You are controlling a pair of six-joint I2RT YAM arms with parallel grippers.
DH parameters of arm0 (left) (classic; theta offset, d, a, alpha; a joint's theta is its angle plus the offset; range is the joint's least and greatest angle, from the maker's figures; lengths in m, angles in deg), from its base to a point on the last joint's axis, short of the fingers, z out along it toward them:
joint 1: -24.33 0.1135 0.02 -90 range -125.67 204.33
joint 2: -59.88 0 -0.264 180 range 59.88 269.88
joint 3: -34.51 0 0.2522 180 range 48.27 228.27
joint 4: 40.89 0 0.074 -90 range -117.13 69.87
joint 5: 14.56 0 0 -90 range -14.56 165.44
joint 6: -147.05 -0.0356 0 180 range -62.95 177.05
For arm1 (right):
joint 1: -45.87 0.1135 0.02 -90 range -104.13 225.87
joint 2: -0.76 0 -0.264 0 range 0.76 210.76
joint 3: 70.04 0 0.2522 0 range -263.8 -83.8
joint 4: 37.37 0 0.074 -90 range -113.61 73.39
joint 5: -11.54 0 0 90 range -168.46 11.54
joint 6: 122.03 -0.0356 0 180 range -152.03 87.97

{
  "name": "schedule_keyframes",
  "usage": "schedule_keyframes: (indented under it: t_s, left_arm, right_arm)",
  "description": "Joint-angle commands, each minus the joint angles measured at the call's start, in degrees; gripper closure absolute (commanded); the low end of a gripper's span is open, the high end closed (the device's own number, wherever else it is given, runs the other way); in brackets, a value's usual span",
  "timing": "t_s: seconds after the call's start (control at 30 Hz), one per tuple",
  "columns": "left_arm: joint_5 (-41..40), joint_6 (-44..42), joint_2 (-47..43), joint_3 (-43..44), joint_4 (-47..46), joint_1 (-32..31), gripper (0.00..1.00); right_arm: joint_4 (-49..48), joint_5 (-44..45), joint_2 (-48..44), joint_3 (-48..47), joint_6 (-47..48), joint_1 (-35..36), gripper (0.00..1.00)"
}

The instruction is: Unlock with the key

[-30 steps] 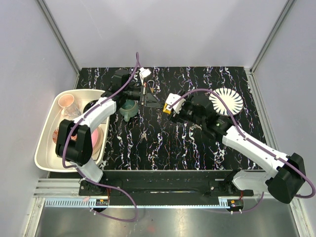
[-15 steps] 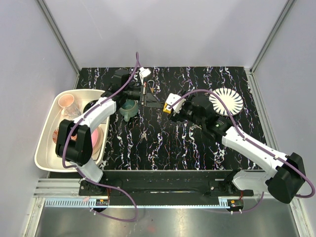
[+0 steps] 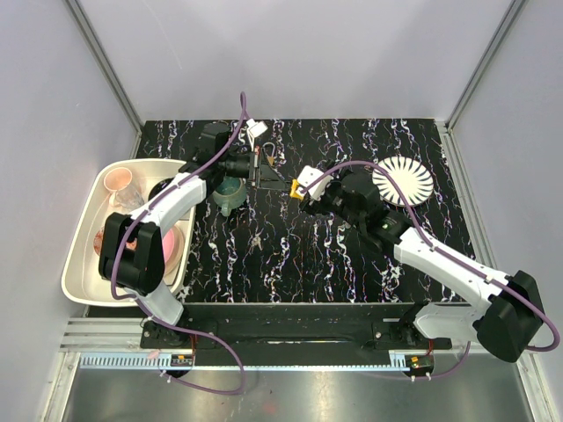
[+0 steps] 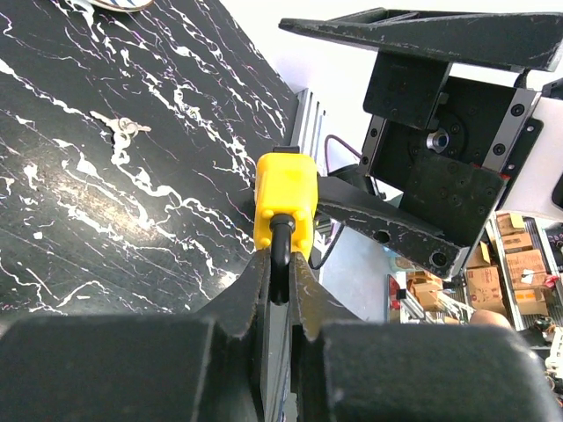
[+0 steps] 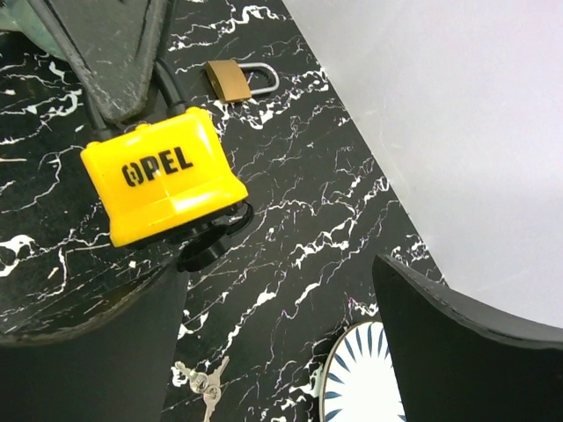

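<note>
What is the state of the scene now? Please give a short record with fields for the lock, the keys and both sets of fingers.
left fingers: shut on the black shackle of the yellow padlock
right fingers: open, near the yellow padlock, holding nothing
yellow padlock: both shackle legs sit in the body, so it looks locked
keys: small bunch lying on the table, in neither grip
brass padlock: lying on the table, untouched
plate: on the table, well to the right of the keys
</note>
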Motion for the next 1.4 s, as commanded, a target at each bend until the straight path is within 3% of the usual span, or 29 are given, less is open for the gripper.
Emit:
schedule_keyframes:
  t_s: [0.0,1.0,1.37]
  left_arm:
    - [1.9,-2.7,-0.1,2.4,2.7,-0.3,1.0]
    - [2.4,-7.2,1.3,4.1,8.0,-2.3,1.0]
    - [1.3,-12.4,2.6,6.5,14.6,-4.1,1.0]
  right_arm:
    - [-8.4,4.7,-0.4,-0.6,1.1,-0.5,0.1]
    - [-15.6,11.3,2.2,-1.7,0.5,-1.5,0.1]
    - [-10.8,6.6,2.1,-2.8,1.4,-1.6,0.1]
